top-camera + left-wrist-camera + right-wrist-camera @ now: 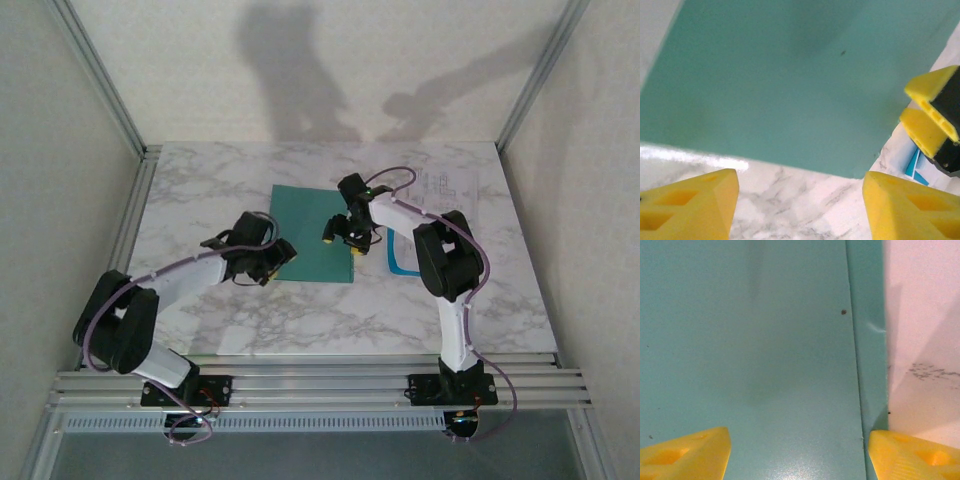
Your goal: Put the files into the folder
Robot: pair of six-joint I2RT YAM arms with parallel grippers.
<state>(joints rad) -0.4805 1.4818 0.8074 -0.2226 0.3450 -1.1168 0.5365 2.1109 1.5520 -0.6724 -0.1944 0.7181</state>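
The teal-green folder [310,232] lies flat and closed on the marble table, its plain cover up. Beside its right edge lie the files: a white printed sheet [445,190] and a sheet with blue print [398,262], partly hidden under the right arm. My left gripper [272,262] hovers at the folder's near left corner; its yellow fingers stand open over bare marble [800,205], just short of the folder's edge [790,85]. My right gripper [345,235] stands open above the folder's right margin [800,452]. It spans the folder [750,350] up to the bare marble.
The right gripper's yellow fingertips [932,110] show at the right of the left wrist view, above a scrap of blue-printed paper [915,167]. Aluminium frame rails [130,210] border the table on the left, right and near sides. White walls stand behind.
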